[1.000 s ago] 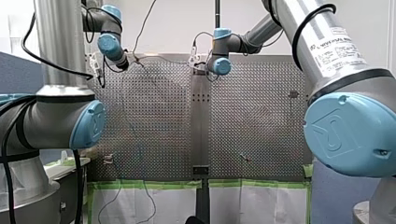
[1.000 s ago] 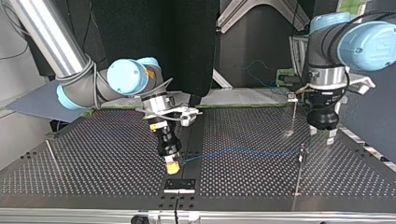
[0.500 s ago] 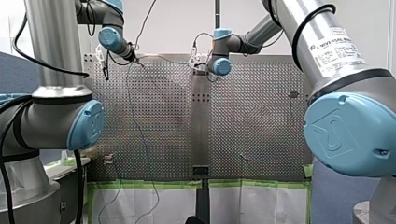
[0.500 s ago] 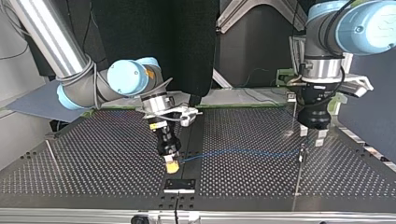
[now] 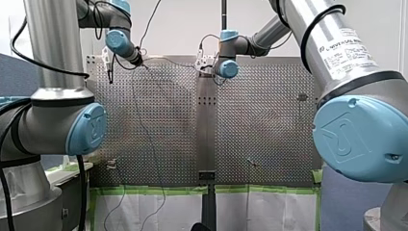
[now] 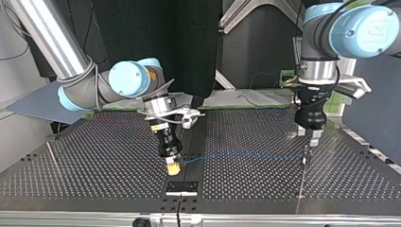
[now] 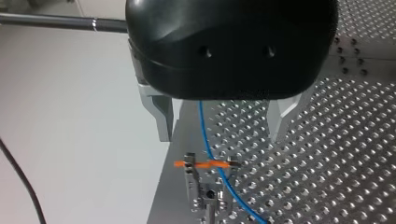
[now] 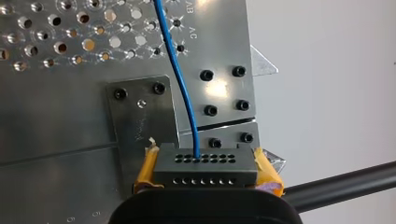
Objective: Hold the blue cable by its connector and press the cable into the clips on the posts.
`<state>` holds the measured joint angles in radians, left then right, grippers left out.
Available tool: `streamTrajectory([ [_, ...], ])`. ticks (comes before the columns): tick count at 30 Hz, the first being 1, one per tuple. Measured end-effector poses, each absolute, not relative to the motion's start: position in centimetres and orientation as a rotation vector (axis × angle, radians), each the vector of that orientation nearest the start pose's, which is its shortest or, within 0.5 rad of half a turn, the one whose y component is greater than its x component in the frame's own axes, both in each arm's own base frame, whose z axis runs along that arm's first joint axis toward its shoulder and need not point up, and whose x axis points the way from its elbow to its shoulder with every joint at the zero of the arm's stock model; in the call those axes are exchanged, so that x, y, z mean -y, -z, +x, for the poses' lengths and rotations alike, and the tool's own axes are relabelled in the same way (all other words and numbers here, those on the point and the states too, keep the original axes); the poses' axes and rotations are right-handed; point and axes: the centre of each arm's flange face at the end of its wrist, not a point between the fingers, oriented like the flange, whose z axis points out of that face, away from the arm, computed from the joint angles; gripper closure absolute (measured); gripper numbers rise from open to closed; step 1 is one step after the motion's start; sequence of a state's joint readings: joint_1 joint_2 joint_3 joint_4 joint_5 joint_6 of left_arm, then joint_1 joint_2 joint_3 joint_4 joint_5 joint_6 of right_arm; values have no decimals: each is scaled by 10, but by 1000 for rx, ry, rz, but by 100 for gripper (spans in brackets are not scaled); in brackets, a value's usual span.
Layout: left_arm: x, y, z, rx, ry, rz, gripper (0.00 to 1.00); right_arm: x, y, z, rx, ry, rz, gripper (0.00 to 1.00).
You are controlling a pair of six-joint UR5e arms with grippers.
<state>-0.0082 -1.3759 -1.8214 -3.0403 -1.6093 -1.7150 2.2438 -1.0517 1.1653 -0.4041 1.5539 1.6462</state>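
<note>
**Front view.** The left arm (image 5: 120, 42) and the right arm (image 5: 226, 65) both reach to the far edge of the table (image 5: 269, 120). Jaw state cannot be read in this view.

**Top view.** The right gripper (image 6: 174, 166) is at the near middle of the table, angled downward. Its yellow pads are closed on the connector (image 6: 174, 170). The cable (image 6: 241, 152) runs from the connector across to the view's right and passes the top of a thin post (image 6: 301, 182). The left gripper (image 6: 308, 137) points straight down just above the top of that post.

**Left wrist view.** The two metal fingers (image 7: 161, 116) are spread wide and grip nothing. The cable passes between them without touching either. Ahead of the fingers, it crosses the orange part of the clip (image 7: 208, 164) at the post's top.

**Right wrist view.** The jaws are clamped on the grey connector, with one yellow pad on each side. The cable leaves the connector's upper face and runs ahead over a bolted plate (image 8: 140, 116) onto the perforated surface.
</note>
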Motion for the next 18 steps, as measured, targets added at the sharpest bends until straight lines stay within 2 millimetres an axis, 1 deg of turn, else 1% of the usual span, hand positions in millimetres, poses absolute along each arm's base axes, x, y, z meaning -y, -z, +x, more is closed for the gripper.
streamTrajectory([
  [18,136,-463,410,-1518,77,-140,0,484,-415,558,724,-1934,1407,100],
])
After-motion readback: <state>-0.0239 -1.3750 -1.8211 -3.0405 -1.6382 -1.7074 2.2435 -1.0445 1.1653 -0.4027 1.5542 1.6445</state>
